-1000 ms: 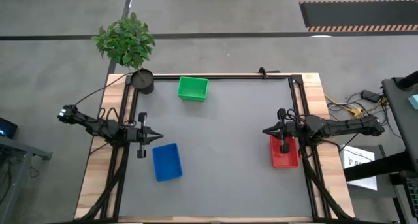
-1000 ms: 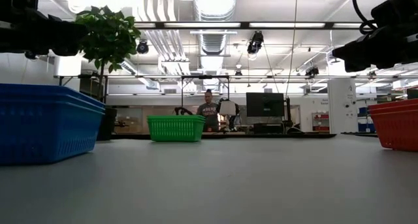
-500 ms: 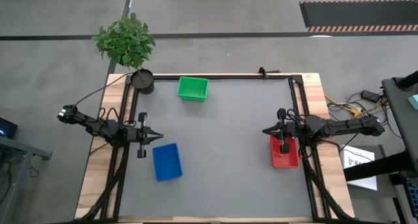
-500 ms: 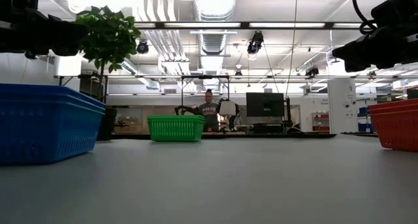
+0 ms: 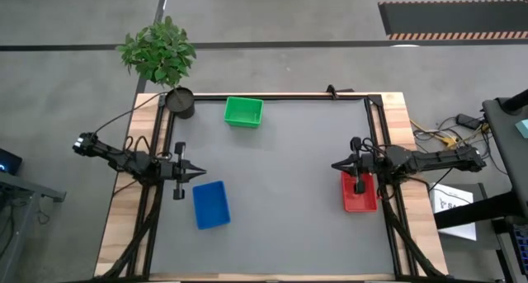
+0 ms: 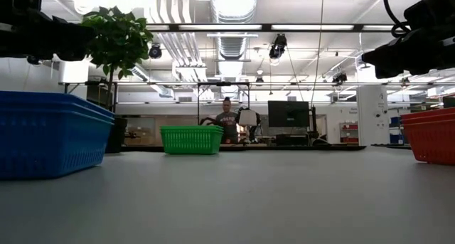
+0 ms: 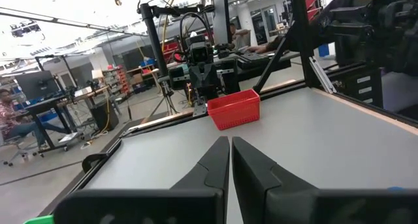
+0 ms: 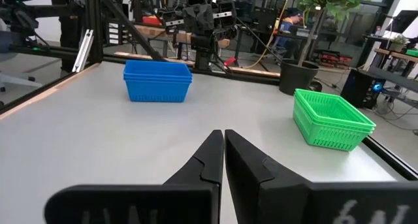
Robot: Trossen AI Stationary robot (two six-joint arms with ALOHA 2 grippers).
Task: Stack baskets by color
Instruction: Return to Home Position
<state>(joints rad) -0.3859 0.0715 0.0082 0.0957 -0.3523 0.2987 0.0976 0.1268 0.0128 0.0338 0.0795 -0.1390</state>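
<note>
Three stacks of baskets stand on the grey table. The green baskets (image 5: 243, 111) sit near the far edge, the blue baskets (image 5: 211, 205) at the near left, the red baskets (image 5: 359, 192) by the right edge. My left gripper (image 5: 203, 175) hovers shut above the table at the left, just beyond the blue baskets' far end, with nothing in it. My right gripper (image 5: 334, 165) hovers shut at the right, beside the red baskets' far left corner, also holding nothing. The wrist views show the shut left fingers (image 7: 230, 160) and the shut right fingers (image 8: 223, 155).
A round black plant pot (image 5: 180, 102) with a leafy plant (image 5: 157, 50) stands at the table's far left corner. A black frame rail (image 5: 272, 96) runs along the far edge. A person (image 6: 227, 123) sits in the room beyond. The grey middle of the table lies between the stacks.
</note>
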